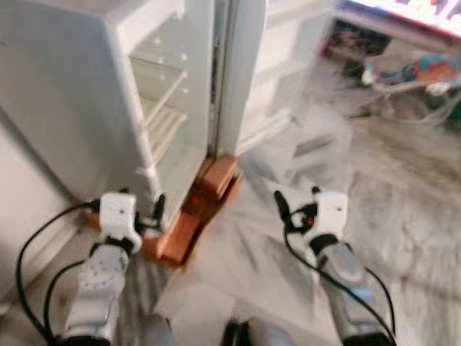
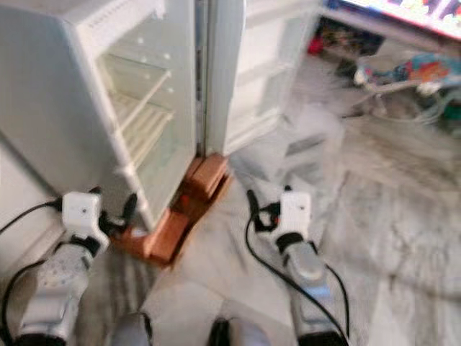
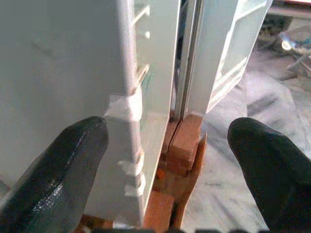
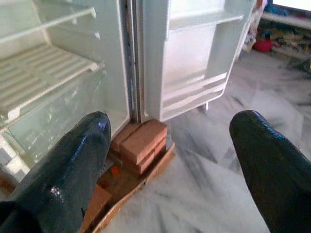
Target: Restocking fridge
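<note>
Marble floor (image 1: 403, 216), grey-veined, runs from your feet out to clutter along the far wall; head views are soft with blur, so you are likely mid-step or turning.

Nearest you: both arms raised forward at about the same height. Left gripper (image 1: 155, 216) sits just short of the fridge's near front corner, fingers (image 3: 58, 170) spread wide, nothing between them. Right gripper (image 1: 288, 210) hangs over bare floor, well apart from the fridge, fingers (image 4: 73, 170) equally wide, also holding nothing. My read: you have no stock in hand yet, so this is an approach or a look-in, not a placing.

Next out: bricks (image 1: 216, 176) on a wooden board (image 1: 176, 245) under the fridge's front edge. They touch its base and seem to prop it off the floor. Mind the board's corner jutting toward your path.

Then the fridge (image 1: 65, 108) itself, white, standing open. Shelves (image 4: 43, 73) inside look bare from here; a clear drawer front shows below them. Door (image 4: 194, 58) swung out to your right, its bins (image 4: 192, 92) apparently empty too. White tape shows on the cabinet's front edge in the left wrist view.

Farthest: toys or bags (image 1: 425, 72) and a low shelf by the back wall, too blurred to identify. Can't tell from here whether any restock goods lie among them.
</note>
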Available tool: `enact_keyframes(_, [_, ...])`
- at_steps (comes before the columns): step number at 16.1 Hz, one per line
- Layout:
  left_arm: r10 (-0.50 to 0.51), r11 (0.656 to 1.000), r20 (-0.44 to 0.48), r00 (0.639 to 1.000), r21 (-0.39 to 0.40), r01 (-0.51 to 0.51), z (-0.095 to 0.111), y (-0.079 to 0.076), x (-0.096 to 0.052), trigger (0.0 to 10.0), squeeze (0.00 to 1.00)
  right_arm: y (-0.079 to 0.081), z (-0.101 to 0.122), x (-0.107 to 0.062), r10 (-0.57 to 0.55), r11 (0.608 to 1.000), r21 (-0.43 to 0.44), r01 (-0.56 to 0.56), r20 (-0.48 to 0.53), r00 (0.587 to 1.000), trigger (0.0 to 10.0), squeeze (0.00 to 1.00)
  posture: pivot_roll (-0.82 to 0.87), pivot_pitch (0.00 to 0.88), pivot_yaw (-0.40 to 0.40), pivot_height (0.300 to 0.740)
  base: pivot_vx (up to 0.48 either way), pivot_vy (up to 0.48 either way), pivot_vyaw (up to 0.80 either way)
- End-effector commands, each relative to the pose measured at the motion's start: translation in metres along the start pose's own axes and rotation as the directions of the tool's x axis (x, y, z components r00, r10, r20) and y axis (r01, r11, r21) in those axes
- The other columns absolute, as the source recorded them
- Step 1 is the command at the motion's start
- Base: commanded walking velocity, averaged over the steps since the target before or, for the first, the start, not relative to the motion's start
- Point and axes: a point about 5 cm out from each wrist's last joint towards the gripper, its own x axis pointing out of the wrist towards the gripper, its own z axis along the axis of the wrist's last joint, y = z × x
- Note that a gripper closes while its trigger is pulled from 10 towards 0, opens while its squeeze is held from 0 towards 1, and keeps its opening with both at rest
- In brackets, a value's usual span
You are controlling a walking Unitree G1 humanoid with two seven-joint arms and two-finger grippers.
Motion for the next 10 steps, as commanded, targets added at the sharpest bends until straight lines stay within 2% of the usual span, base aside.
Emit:
enact_keyframes(1, [-0.033, 0.999, 0.003, 0.999, -0.013, 0.033, 0.001, -0.014, 0.003, 10.0, 0.00, -0.011, 0.004, -0.003, -0.041, 0.999, -0.009, 0.042, 0.026, 0.999, 10.0, 0.00, 0.10, 0.101, -0.088, 0.740, 0.000, -0.382, 0.00])
enact_keyframes(3, [-0.041, 0.999, -0.006, 0.999, -0.017, 0.041, -0.002, -0.019, 0.002, 10.0, 0.00, -0.014, 0.003, -0.004, -0.068, 0.997, -0.031, 0.068, 0.022, 0.997, 10.0, 0.00, 0.09, 0.092, -0.088, 0.740, 0.000, -0.386, 0.00])
enact_keyframes(7, [-0.044, 0.999, -0.020, 0.999, -0.027, 0.043, -0.008, -0.023, 0.001, 10.0, 0.00, -0.014, 0.003, -0.002, -0.077, 0.997, -0.030, 0.077, 0.028, 0.997, 10.0, 0.00, 0.09, 0.082, -0.093, 0.740, 0.000, -0.385, -0.57])
enact_keyframes(10, [-0.047, 0.999, -0.005, 0.999, -0.018, 0.047, -0.004, -0.023, 0.006, 10.0, 0.00, -0.013, 0.006, 0.002, -0.078, 0.996, -0.034, 0.079, 0.039, 0.996, 10.0, 0.00, 0.09, 0.082, -0.093, 0.740, 0.000, -0.350, -0.80])
